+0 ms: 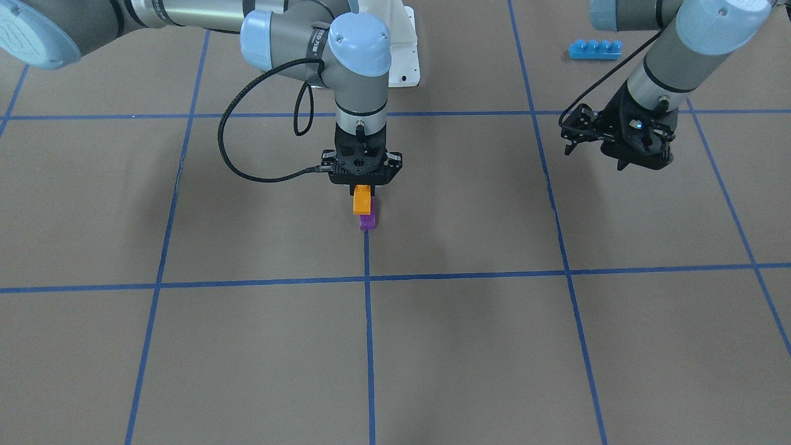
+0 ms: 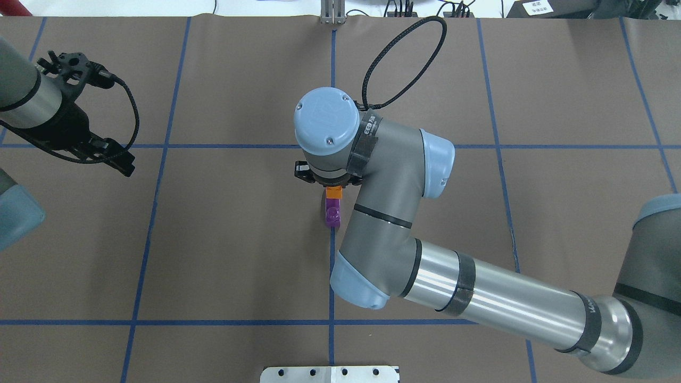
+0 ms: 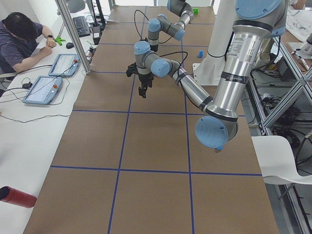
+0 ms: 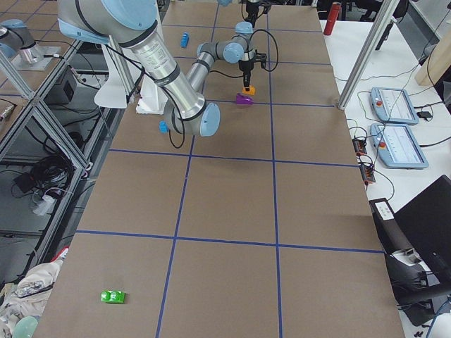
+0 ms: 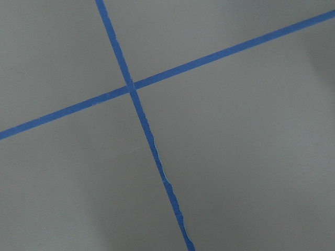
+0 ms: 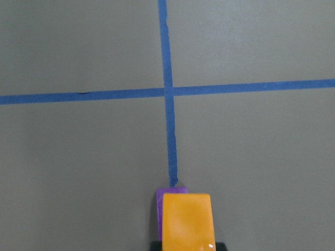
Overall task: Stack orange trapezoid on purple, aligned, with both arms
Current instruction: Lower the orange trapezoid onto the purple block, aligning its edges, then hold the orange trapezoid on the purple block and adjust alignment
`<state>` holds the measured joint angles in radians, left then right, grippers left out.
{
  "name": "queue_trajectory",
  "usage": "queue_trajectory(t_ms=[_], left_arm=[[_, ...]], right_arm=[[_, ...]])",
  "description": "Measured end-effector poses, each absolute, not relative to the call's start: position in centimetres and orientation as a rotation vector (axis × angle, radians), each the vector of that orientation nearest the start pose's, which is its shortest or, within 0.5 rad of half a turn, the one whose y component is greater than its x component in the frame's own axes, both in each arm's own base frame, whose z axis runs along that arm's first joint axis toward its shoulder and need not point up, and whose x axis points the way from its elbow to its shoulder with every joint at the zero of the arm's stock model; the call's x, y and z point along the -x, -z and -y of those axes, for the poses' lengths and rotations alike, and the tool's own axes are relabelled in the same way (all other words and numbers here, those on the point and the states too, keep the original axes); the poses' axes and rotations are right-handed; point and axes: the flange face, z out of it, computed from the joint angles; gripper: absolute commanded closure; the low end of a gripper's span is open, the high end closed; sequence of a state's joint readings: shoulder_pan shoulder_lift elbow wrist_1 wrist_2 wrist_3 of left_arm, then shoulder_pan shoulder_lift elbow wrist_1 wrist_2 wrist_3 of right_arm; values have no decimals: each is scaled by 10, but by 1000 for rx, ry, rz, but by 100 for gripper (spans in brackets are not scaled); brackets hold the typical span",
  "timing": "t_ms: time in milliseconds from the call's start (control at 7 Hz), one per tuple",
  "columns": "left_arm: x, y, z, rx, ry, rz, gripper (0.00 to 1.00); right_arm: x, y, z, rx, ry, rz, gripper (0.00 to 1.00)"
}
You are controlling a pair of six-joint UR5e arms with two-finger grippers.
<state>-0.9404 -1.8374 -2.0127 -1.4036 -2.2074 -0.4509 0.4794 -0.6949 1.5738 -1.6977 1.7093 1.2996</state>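
My right gripper [image 1: 364, 190] is shut on the orange trapezoid [image 1: 362, 201] and points straight down at the table's middle. The purple brick [image 1: 368, 221] lies on the brown table right under it, on a blue tape line. In the overhead view the orange [image 2: 333, 191] sits at the far end of the purple [image 2: 333, 214]. In the right wrist view the orange [image 6: 187, 219] covers most of the purple [image 6: 158, 205]. I cannot tell if they touch. My left gripper [image 1: 642, 162] hangs open and empty, far off to the side.
A long blue four-stud brick [image 1: 594, 49] lies near the left arm's base. A small blue brick [image 3: 200, 53] and a green brick [image 4: 113, 296] lie farther away. The white base plate [image 1: 401, 55] is behind the right gripper. An operator [image 3: 19, 36] sits beside the table.
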Motion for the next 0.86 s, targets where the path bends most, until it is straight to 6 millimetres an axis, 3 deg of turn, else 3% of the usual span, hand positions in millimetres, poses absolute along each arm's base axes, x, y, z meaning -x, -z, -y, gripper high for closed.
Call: queue_trajectory(t_ms=[429, 857], left_arm=[[-257, -335, 477, -128, -341, -804, 0], [-257, -335, 477, -128, -341, -804, 0]], right_arm=[[588, -146, 393, -256, -189, 735, 100], [600, -154, 375, -278, -169, 717, 100]])
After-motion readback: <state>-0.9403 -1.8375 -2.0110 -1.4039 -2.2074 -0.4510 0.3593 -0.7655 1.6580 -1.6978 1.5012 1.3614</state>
